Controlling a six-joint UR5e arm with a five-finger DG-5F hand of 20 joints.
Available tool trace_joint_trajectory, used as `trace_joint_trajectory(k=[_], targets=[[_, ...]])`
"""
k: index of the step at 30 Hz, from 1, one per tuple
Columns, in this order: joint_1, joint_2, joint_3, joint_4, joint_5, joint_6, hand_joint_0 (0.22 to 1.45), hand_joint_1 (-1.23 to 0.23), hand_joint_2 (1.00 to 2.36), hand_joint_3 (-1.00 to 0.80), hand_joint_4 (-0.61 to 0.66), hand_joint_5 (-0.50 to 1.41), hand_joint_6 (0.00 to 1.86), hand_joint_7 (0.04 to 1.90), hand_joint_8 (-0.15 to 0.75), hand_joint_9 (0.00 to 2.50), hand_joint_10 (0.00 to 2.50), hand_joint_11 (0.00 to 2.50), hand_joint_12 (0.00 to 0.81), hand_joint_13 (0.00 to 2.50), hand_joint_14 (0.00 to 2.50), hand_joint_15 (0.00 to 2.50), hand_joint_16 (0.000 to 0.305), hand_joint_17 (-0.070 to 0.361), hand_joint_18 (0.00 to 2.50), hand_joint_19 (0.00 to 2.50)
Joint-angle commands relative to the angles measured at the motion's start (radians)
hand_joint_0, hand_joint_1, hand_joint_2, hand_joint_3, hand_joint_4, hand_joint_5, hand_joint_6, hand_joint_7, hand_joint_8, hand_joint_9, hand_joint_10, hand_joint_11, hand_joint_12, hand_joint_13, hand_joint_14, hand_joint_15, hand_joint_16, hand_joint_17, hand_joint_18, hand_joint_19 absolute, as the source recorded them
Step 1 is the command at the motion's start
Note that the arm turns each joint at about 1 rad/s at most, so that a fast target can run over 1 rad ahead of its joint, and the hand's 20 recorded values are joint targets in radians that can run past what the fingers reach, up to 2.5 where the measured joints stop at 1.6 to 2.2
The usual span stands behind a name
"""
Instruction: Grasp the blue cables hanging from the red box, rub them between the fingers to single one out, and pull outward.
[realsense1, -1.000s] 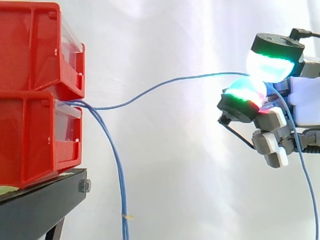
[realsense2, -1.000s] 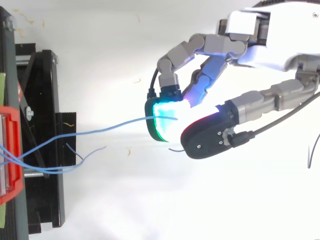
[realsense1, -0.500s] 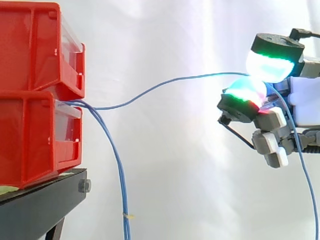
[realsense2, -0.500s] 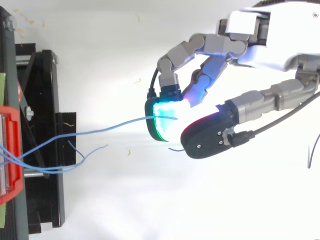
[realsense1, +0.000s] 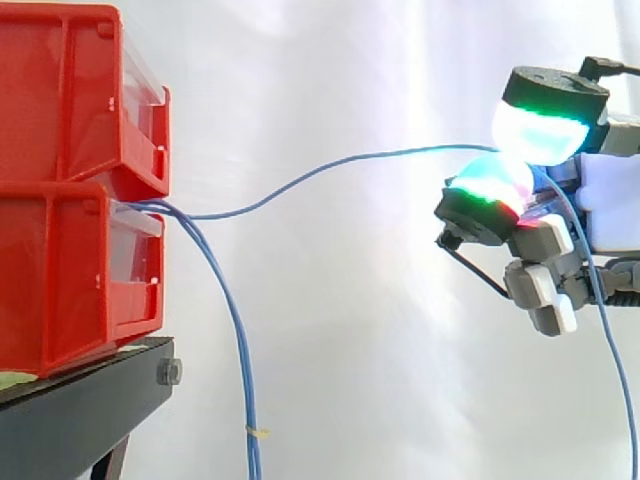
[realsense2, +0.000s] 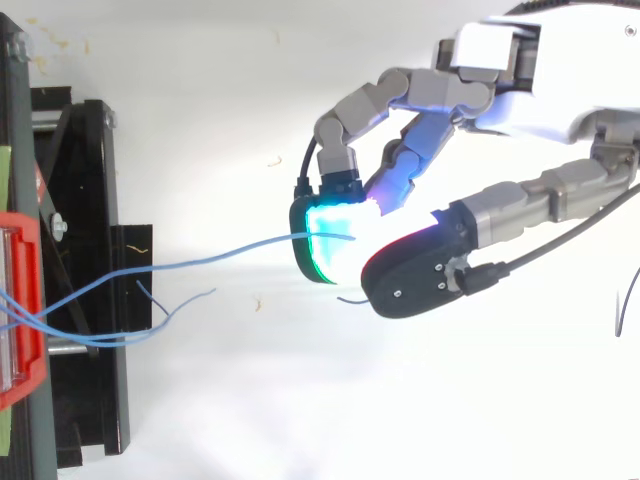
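The glow of the fingers washes out the exact spot where the pinched blue cable passes between them. Behind the fingers it drops away and leaves the side view's bottom edge. Well out in front of the fingers, the hanging cables run off that same edge. Their roots vanish inside the red boxes, which are cut by the left edge. The hand is cut off past the wrist.

One blue cable strung out sideways from the lower red box!
The other blue cables spill from its front and hang down.
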Motion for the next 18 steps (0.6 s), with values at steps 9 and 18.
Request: trace_joint_trajectory(k=[9, 18], targets=[[0.001, 0.0, 0.0, 0.0, 0.0, 0.0, 0.6, -0.74, 1.02, -0.03, 0.11, -0.13, 0.87, 1.19, 0.29, 1.09, 0.01, 0.77, 0.389, 0.96, 0.02, 0.63, 0.049, 0.111, 0.88, 0.71], [-0.001, 0.0, 0.0, 0.0, 0.0, 0.0, 0.6, -0.74, 1.02, -0.04, 0.11, -0.13, 0.87, 1.2, 0.292, 1.09, 0.01, 0.77, 0.391, 0.96, 0.02, 0.62, 0.05, 0.112, 0.89, 0.71]])
